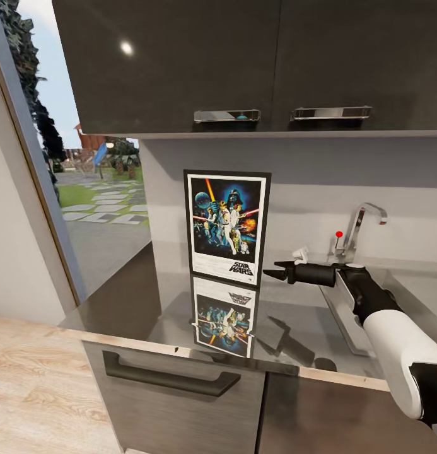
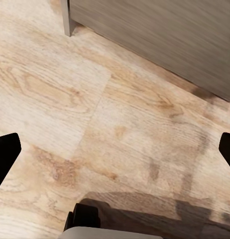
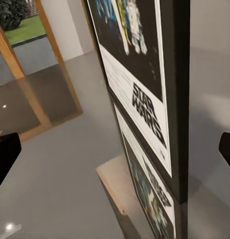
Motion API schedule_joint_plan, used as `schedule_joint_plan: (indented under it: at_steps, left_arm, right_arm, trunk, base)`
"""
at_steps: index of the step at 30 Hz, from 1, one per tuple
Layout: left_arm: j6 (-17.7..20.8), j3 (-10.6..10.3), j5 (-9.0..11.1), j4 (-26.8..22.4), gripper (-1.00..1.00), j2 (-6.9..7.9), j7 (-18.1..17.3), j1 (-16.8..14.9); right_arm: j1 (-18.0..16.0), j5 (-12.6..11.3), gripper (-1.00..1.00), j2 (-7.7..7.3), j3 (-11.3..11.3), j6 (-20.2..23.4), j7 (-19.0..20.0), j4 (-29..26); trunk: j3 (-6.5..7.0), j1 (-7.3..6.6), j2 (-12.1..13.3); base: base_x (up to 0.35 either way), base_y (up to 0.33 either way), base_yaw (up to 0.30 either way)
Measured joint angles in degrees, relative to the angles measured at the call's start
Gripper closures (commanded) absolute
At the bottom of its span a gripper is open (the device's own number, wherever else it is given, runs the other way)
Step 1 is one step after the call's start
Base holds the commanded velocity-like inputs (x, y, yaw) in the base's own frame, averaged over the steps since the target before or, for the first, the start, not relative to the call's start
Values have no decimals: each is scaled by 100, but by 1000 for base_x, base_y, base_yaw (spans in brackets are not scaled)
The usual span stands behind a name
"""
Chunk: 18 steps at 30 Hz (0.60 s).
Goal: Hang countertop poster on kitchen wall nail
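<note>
One poster (image 1: 227, 226) here, standing upright on the countertop (image 1: 130, 296) a little out from the grey wall, its bottom edge on the slab. Below it the glossy top throws back one dimmer, upside-down mirror copy. The lettering reads "STAR WARS", black on the white border, bottom right of the print. There is finer print beside it, too small to read.

The right gripper (image 1: 268, 270) is out over the countertop, just beside the poster's right edge and apart from it. Its two dark fingers look spread a little, nothing between them. From the right wrist camera the poster (image 3: 145, 74) fills the middle, seen edge-on at a slant, "STAR WARS" plain again, and the two finger tips sit wide at either border of the picture.

Behind the arm, one chrome tap (image 1: 363, 224) with a small red knob stands by one sunken sink (image 1: 344, 315). Overhead, two dark cabinet doors, each with one chrome handle (image 1: 226, 115). Under the counter, one drawer with one black handle (image 1: 168, 377).

The left gripper (image 2: 115, 149) hangs over the wooden floor (image 2: 70, 99) beside a cabinet front, fingers spread wide and empty. One window at the left shows a lawn and paving outside.
</note>
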Motion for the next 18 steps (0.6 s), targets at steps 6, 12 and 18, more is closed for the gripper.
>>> schedule_joint_plan:
  at_steps: [6,12,18]
  left_arm:
    - [0,0,0,0,-100,1,0,0]
    - [0,0,0,0,-100,6,0,0]
    - [0,0,0,0,-100,7,0,0]
  right_arm:
    - [-1,0,-100,0,10,1,4,0]
    - [-1,0,-100,0,23,1,10,0]
    - [0,19,-100,6,33,-9,290,0]
  trunk:
    - [0,0,0]
    - [0,0,0]
    - [0,0,0]
  base:
    - [0,0,0]
    - [0,0,0]
    - [0,0,0]
